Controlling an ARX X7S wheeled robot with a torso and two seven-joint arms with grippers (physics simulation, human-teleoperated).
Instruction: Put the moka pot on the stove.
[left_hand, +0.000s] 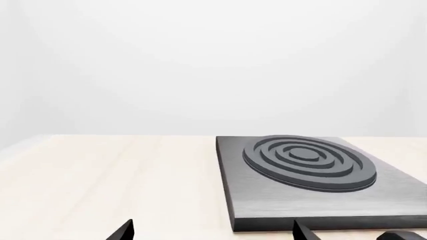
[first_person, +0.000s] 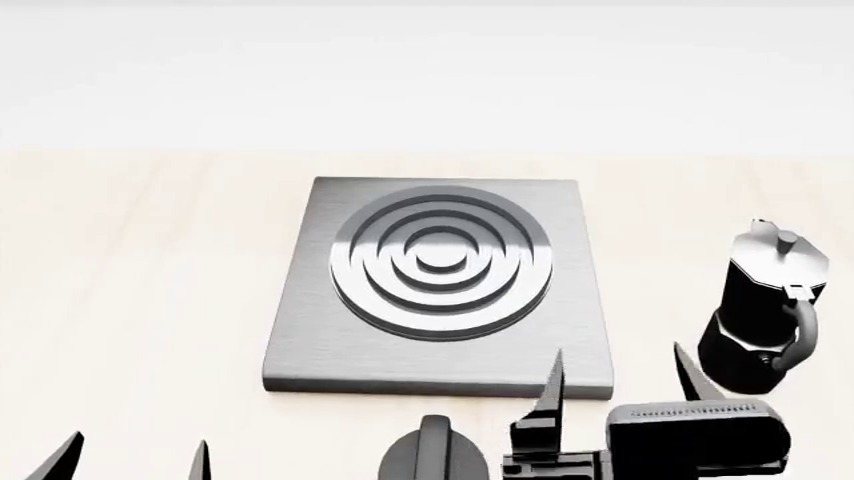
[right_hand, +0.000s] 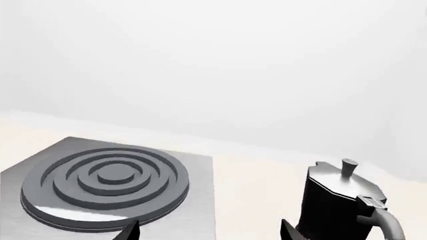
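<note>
The moka pot (first_person: 765, 310) stands just right of the spread, empty right tool (first_person: 622, 372).

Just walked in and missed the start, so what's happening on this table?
A two-armed robot is set to move the moka pot onto the stove. Nothing is being held yet. The pot stands upright on the wooden table, to the right of the stove and apart from it. The right gripper is open, its fingertips pointing toward the gap between stove and pot, short of the pot. The left gripper is open too, low at the near left, empty. The stove's rings are bare.
</note>
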